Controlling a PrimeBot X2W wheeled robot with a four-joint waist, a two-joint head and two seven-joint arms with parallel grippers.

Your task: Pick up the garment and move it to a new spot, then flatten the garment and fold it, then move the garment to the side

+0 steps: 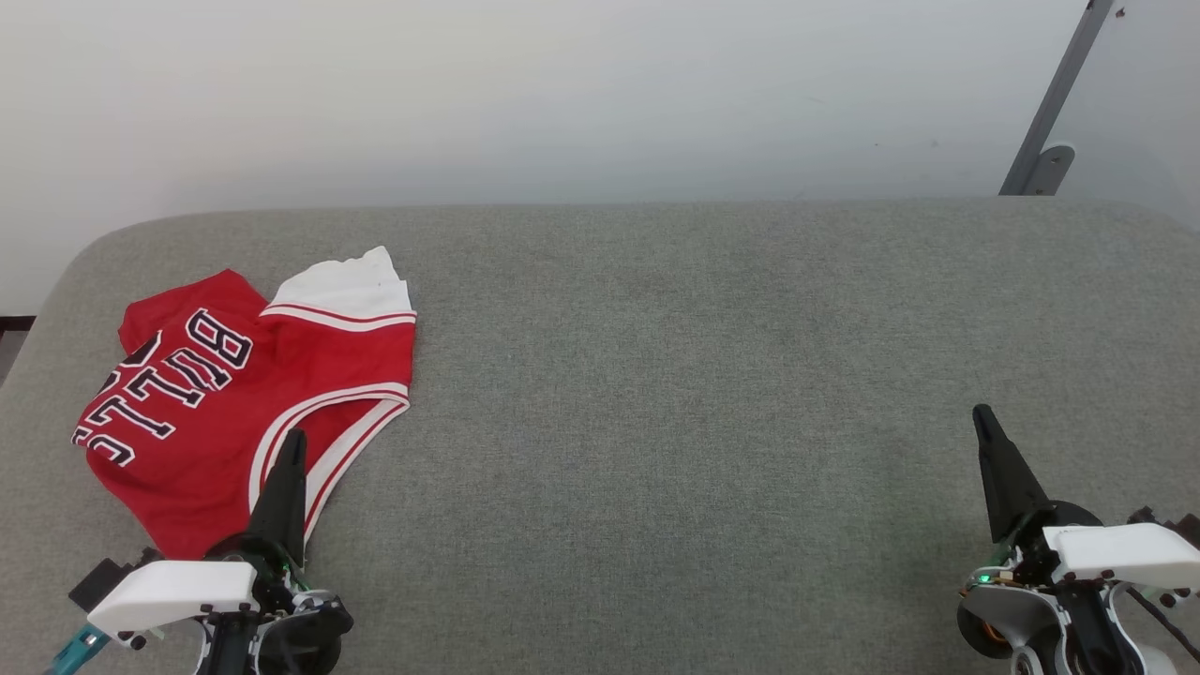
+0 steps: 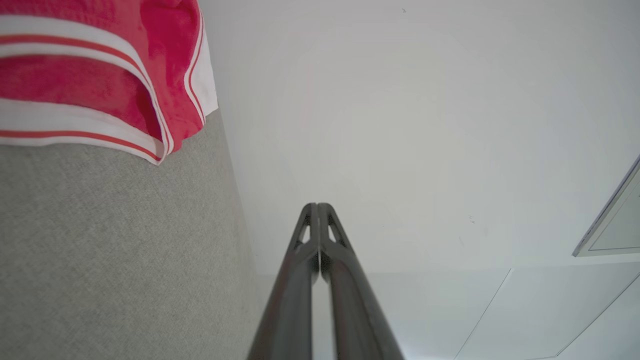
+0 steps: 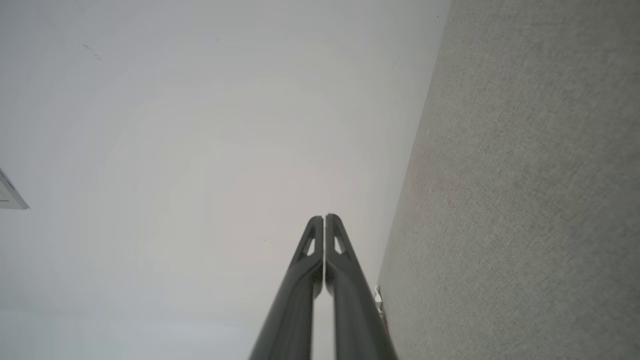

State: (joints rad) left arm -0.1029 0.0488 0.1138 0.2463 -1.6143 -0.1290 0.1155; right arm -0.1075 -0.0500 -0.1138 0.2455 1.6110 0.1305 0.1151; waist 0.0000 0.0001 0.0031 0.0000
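1. The left gripper (image 1: 293,439) has its fingers pressed together and holds nothing. In the head view its tip overlaps the jersey's striped trim; contact cannot be told.
2. The right gripper (image 1: 982,414) is also closed and empty, well apart from the jersey.
3. The red jersey (image 1: 319,361) lies rumpled at the left of the grey padded surface (image 1: 656,375). Its black, white-edged "BULLS" lettering reads upside down.

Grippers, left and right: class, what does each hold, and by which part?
Nothing is held. The left gripper and right gripper have fingers shut, empty; the small red sleeveless jersey lies free on the grey fabric surface.
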